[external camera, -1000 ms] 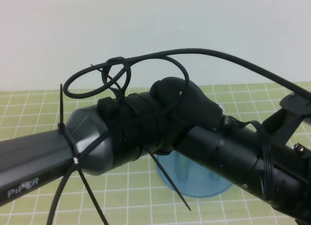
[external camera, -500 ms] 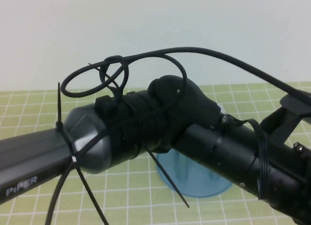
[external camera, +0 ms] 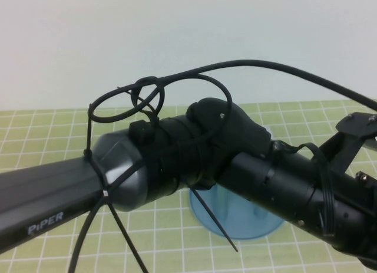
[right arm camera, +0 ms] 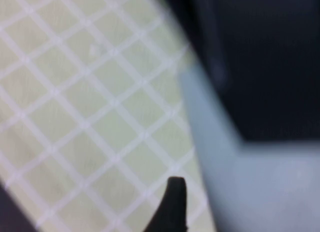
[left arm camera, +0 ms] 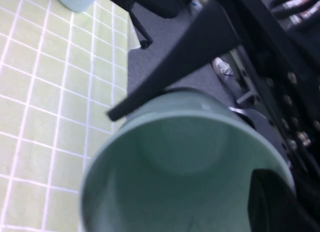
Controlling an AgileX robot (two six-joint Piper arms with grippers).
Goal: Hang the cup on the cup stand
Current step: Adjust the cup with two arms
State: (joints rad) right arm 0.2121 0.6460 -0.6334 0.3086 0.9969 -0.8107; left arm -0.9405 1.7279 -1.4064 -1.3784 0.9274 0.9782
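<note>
Between left tool [left arm camera: 200,142] fingers, mint cup [left arm camera: 185,162]; right tool [right arm camera: 172,207] blurred.

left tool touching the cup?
Touching. Left wrist view: the left tool has one finger against the cup outside and the other inside its rim. Right tool's contact unclear.

High view: raised, angled down, largely blocked by the left arm [external camera: 177,167] close before the lens. Left wrist view: looks straight into the cup [left arm camera: 185,167] at close range. Right wrist view: well above the checked mat [right arm camera: 75,91]. All three views share that mat.
</note>
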